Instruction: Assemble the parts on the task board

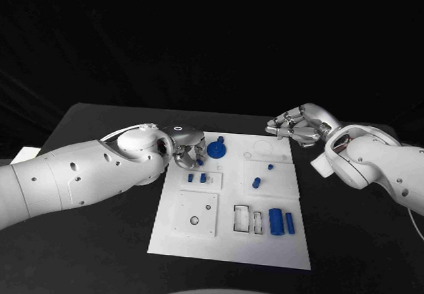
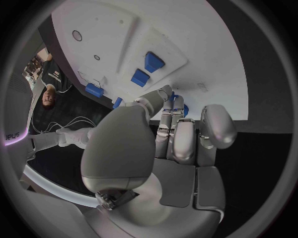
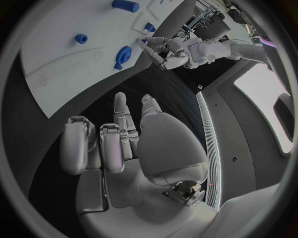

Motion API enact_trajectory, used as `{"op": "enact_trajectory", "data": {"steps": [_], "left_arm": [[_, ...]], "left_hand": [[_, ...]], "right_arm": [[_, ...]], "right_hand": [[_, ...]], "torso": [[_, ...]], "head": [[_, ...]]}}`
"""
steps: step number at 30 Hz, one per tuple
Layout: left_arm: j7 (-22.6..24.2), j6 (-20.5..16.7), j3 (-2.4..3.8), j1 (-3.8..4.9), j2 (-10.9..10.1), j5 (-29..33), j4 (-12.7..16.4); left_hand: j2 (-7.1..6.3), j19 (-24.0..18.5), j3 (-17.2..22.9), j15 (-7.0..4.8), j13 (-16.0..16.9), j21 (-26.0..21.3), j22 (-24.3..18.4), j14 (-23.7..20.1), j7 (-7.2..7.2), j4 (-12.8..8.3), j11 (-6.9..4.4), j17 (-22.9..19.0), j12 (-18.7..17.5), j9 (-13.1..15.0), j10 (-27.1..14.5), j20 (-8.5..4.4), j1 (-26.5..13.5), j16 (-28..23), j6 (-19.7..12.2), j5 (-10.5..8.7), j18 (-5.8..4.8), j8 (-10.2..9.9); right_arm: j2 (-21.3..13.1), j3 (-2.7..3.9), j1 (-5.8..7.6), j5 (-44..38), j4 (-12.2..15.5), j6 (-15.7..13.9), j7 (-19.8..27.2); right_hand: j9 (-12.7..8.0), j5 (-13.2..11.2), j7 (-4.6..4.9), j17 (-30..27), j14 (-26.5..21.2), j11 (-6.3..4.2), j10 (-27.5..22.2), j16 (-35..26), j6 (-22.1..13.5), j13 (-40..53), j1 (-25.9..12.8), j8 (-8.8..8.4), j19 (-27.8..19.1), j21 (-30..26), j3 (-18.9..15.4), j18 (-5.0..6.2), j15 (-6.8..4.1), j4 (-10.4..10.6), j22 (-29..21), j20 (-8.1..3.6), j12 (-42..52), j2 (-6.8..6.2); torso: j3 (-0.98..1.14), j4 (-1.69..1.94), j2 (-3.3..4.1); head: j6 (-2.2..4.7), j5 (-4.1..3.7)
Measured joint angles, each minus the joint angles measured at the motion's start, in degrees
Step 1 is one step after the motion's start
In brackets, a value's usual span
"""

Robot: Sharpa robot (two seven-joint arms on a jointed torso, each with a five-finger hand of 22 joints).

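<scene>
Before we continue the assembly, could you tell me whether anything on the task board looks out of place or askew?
Nothing stands out. The task board lies flat and square on the table, and the blue parts rest on it. The left hand holds a small blue part at the board's far left; the right hand hovers empty beyond it.

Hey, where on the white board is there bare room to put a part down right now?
The task board is bare along its near edge, below the square plate and the blue cylinders. It is crowded at the far left corner, where the left hand sits beside the blue gear.
</scene>
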Motion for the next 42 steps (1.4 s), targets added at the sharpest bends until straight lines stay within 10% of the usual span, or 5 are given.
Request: {"op": "enact_trajectory", "data": {"steps": [42], "left_arm": [[0.6,0.8,-0.12,-0.01,0.5,1.2,-0.6]], "left_hand": [[0.02,-0.2,0.5,0.42,-0.1,-0.6,-0.3,0.0,0.41,0.5,-0.20,-0.4,-0.5,-0.2,1.7,0.21,0.0,-0.2,-0.4,0.00,0.00,-0.3]], "right_arm": [[0.0,0.00,0.00,0.0,0.2,0.0,0.0]], "right_hand": [[0.0,0.0,0.00,0.0,0.0,0.03,0.0,0.0,0.0,0.0,0.0,0.00,0.0,0.0,0.0,0.00,0.00,0.0,0.0,0.00,0.0,0.00]], "torso": [[-0.05,0.01,-0.03]], "head": [[-0.23,-0.14]]}}
